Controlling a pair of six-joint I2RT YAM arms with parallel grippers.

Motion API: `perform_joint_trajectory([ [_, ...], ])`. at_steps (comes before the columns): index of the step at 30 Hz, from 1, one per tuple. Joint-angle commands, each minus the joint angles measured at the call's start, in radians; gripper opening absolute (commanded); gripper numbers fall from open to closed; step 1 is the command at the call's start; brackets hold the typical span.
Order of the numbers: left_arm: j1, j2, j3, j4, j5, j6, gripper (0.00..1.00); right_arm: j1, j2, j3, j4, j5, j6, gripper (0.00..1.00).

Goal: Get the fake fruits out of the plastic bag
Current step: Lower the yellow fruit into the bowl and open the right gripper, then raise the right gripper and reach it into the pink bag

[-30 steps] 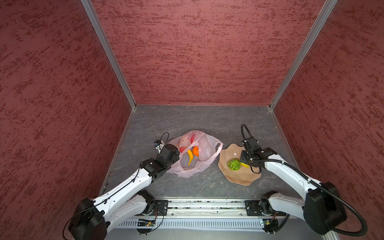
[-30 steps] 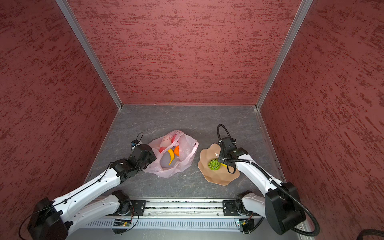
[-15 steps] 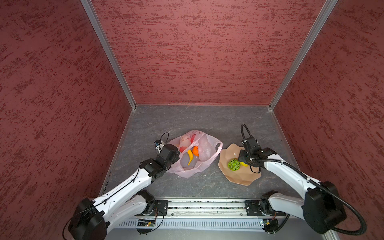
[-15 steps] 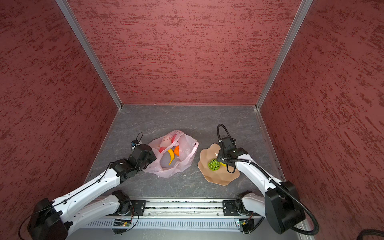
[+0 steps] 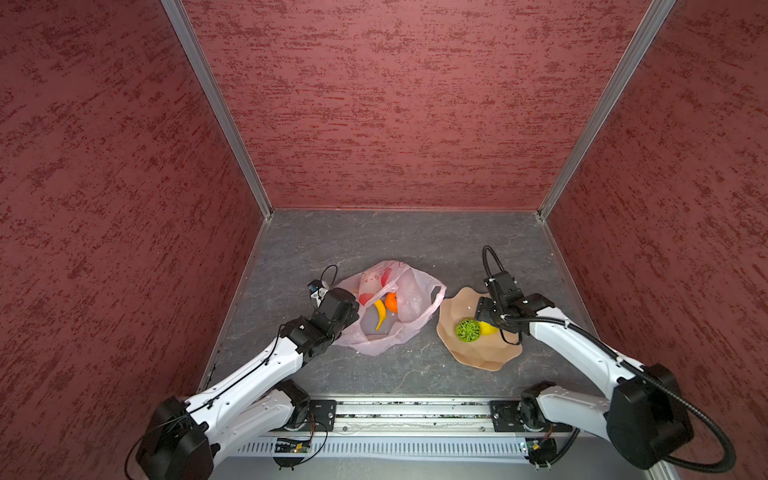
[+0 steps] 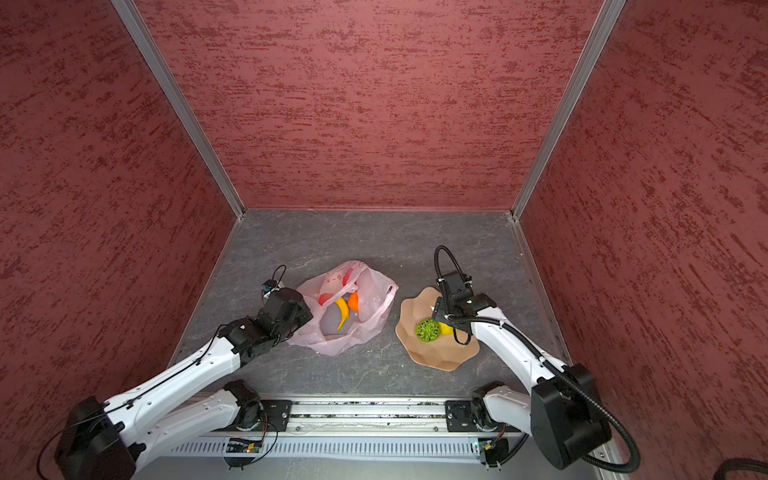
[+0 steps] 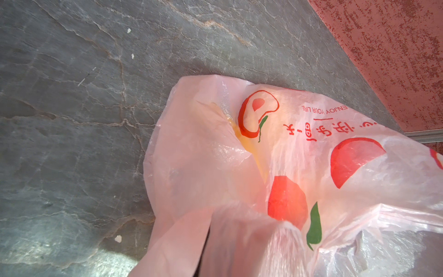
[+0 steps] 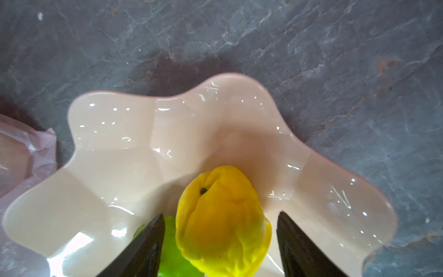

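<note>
1. Left gripper (image 5: pixel 352 308): fingers closed on plastic bag (image 5: pixel 409 291), left edge.
2. Plastic bag: mid-counter (image 5: pixel 374 241), mouth open (banana (image 5: pixel 379 312), orange (image 5: pixel 391 302) inside).
3. Dish (image 5: pixel 478 353): holding green lattice ball (image 5: pixel 468 330), lemon (image 8: pixel 223 223).
4. Right gripper (image 8: pixel 220 214): fingers open, astride lemon, clear of it.

Pink bag (image 5: pixel 417 293) open, banana (image 5: pixel 379 314), orange (image 5: pixel 391 302) inside, lemon (image 8: pixel 223 215), green ball (image 5: pixel 468 330) outside

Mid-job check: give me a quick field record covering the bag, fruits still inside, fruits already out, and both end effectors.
plastic bag: mouth open, upward
inside bag: banana, orange; anything else unclear
dish: holds green lattice ball and yellow lemon, side by side
left end effector: shut on the plastic bag's edge
right end effector: open, straddling the yellow lemon, not touching it
</note>
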Motion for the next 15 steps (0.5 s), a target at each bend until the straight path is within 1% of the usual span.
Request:
perform_joint_trajectory([
  [1,-0.004,-0.021,0.005,0.015,-0.002,0.023,0.0,-0.006,-0.046,0.106,-0.066,0.051,-0.017,0.74],
  [4,-0.003,-0.025,0.0,0.025,0.007,0.036,0.0,-0.005,-0.061,0.185,-0.106,0.054,-0.043,0.73],
  [7,0.005,-0.017,0.001,0.038,0.036,0.046,0.0,0.009,-0.053,0.282,-0.115,0.026,-0.093,0.7],
  [11,0.008,-0.003,0.009,0.043,0.047,0.057,0.0,0.12,-0.001,0.447,-0.093,0.06,-0.161,0.66],
  [15,0.01,0.013,0.011,0.052,0.047,0.055,0.0,0.256,0.107,0.646,-0.06,0.077,-0.218,0.63],
])
